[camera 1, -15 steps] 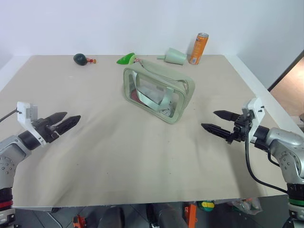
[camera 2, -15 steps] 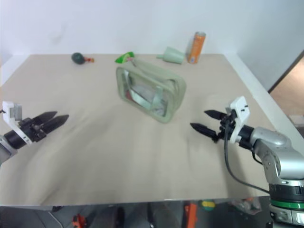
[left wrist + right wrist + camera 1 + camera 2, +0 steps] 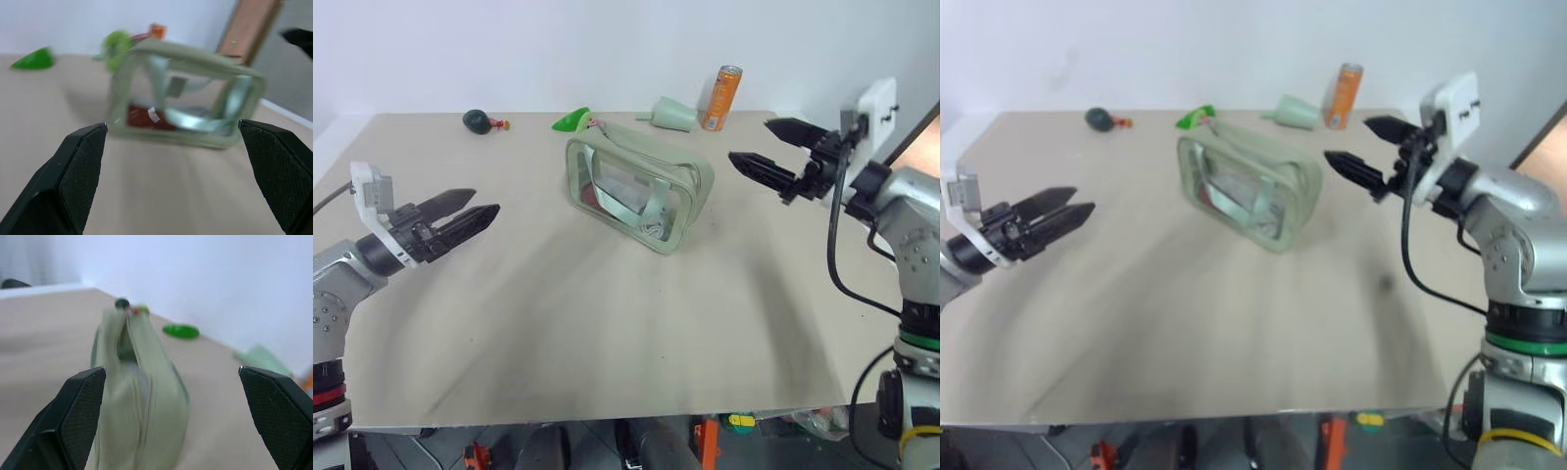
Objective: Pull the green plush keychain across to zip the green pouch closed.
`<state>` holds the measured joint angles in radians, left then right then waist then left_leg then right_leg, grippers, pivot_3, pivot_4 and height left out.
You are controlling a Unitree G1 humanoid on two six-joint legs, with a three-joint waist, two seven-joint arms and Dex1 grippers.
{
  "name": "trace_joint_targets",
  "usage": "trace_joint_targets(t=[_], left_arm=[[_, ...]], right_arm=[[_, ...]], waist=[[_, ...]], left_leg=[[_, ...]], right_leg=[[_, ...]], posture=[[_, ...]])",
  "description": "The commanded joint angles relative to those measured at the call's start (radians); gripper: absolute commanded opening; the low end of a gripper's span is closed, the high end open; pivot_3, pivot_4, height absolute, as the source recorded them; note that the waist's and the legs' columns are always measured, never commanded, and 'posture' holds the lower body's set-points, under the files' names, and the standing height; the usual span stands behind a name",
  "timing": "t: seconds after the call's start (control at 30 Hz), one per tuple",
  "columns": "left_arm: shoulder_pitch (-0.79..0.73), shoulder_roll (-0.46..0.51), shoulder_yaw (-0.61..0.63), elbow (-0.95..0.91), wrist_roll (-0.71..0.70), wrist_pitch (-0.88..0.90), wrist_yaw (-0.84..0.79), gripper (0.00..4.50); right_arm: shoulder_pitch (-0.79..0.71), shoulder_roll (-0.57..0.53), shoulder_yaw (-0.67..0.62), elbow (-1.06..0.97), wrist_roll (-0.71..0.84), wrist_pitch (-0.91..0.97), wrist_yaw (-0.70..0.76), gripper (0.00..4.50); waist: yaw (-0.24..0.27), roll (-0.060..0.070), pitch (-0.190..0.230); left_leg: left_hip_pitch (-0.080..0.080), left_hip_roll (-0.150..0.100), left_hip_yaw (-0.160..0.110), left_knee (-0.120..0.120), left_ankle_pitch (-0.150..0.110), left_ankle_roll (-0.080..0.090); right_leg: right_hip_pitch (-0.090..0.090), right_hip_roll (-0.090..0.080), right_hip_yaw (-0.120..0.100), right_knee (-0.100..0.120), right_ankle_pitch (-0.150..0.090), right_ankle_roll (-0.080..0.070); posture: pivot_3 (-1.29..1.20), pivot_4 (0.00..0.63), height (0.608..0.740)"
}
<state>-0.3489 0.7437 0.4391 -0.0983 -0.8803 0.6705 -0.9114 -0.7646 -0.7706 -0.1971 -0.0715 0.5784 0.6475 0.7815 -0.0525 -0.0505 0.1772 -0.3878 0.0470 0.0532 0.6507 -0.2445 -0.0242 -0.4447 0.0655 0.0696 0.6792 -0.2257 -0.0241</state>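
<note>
The green pouch (image 3: 638, 186), pale sage with clear side panels and red items inside, stands upright at the middle of the table. The green plush keychain (image 3: 117, 45), a small lime fuzzy ring, hangs at the pouch's far left top corner. My left gripper (image 3: 481, 204) hovers open to the left of the pouch, pointing at it, well apart from it. My right gripper (image 3: 751, 140) is raised to the right of the pouch, open with nothing between its fingers, and aimed along the pouch's top.
At the back stand an orange can (image 3: 725, 98), a pale green cone (image 3: 674, 116), a bright green wedge (image 3: 573, 121) and a dark green round thing (image 3: 480, 121). The beige table (image 3: 558, 323) ends close behind my right arm.
My right gripper has risen and swung back toward the pouch's right end. My left gripper has moved a little up and toward the pouch. The pouch has not moved.
</note>
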Motion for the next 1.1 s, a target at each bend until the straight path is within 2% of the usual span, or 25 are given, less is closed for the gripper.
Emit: trace_joint_targets(t=[0.03, 0.27, 0.47, 0.8, 0.93, 1.1], left_arm=[[-0.018, 0.027, 0.000, -0.093, -0.031, -0.029, -0.065, 4.45], [-0.089, 0.011, -0.024, -0.119, -0.035, -0.042, -0.061, 4.45], [-0.035, -0.019, -0.032, -0.140, -0.022, -0.055, -0.035, 4.45], [0.000, -0.048, -0.021, -0.159, -0.042, -0.062, 0.007, 4.45], [0.005, -0.055, -0.028, -0.162, -0.039, -0.067, 0.010, 4.50], [0.001, -0.055, -0.025, -0.150, -0.038, -0.072, 0.012, 4.50]], right_arm=[[-0.141, 0.037, 0.067, -0.025, 0.036, 0.056, 0.025, 4.50], [-0.266, 0.104, 0.275, 0.043, -0.077, 0.030, 0.109, 4.50], [-0.318, 0.137, 0.439, 0.213, -0.313, -0.122, 0.114, 4.50], [-0.382, 0.190, 0.457, 0.344, -0.445, -0.265, 0.154, 4.50], [-0.369, 0.207, 0.458, 0.352, -0.470, -0.288, 0.176, 3.44], [-0.338, 0.207, 0.463, 0.330, -0.484, -0.290, 0.222, 1.72]], waist=[[0.000, 0.001, 0.000], [0.005, 0.001, 0.000], [0.004, 0.001, 0.000], [0.005, 0.001, 0.000], [0.005, 0.001, 0.000], [0.005, 0.001, 0.000]], left_leg=[[-0.001, 0.000, 0.000, 0.000, 0.000, 0.000], [-0.006, 0.000, -0.002, 0.000, -0.002, -0.001], [-0.010, -0.002, 0.001, 0.004, -0.002, 0.000], [-0.015, 0.000, 0.000, 0.004, -0.002, -0.001], [-0.015, 0.000, -0.001, 0.005, -0.002, -0.001], [-0.015, 0.000, 0.000, 0.005, -0.002, -0.001]], right_leg=[[0.000, 0.000, 0.000, 0.000, -0.001, -0.001], [-0.005, -0.001, -0.002, 0.000, -0.003, -0.001], [-0.008, -0.004, 0.000, 0.001, -0.002, 0.000], [-0.014, -0.002, -0.001, 0.003, -0.001, -0.002], [-0.014, -0.002, -0.001, 0.003, -0.001, -0.002], [-0.014, -0.002, -0.001, 0.003, 0.000, -0.003]], posture=[[0.00, 0.150, 0.740], [0.00, 0.150, 0.740], [0.00, 0.150, 0.740], [0.00, 0.150, 0.740], [0.00, 0.150, 0.740], [0.00, 0.150, 0.740]])
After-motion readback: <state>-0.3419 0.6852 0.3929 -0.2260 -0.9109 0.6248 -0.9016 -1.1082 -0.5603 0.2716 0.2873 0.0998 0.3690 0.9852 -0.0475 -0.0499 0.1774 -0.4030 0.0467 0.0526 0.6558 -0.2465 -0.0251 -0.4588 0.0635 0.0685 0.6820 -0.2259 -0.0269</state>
